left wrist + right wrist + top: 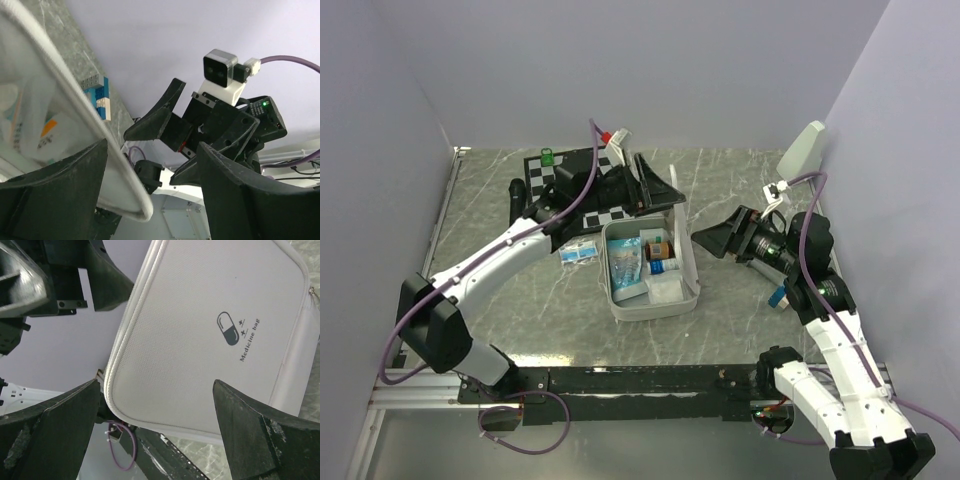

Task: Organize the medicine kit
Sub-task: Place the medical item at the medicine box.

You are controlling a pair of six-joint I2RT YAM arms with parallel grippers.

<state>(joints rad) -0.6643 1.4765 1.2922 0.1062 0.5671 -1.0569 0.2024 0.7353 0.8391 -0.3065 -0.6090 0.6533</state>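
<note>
The medicine kit (620, 300) lies open mid-table, a white soft case whose tray holds packets (625, 262), a brown bottle (658, 249) and a blue-and-white bottle (663, 266). Its lid (686, 245) stands upright on the right side. My left gripper (658, 188) hovers open over the lid's far top corner. In the left wrist view the lid's white rim (100, 145) runs between the spread fingers of the left gripper (152, 145), with a gap to the right finger. My right gripper (710, 243) is open and faces the lid's outer face from the right. The pill logo (230, 329) shows above the right gripper (156, 385).
A black-and-white chessboard (582, 168) lies behind the kit with a green piece (547, 156). A blue-and-white box (578, 252) rests left of the tray. A small blue block (777, 296) sits by the right arm. Walls enclose three sides.
</note>
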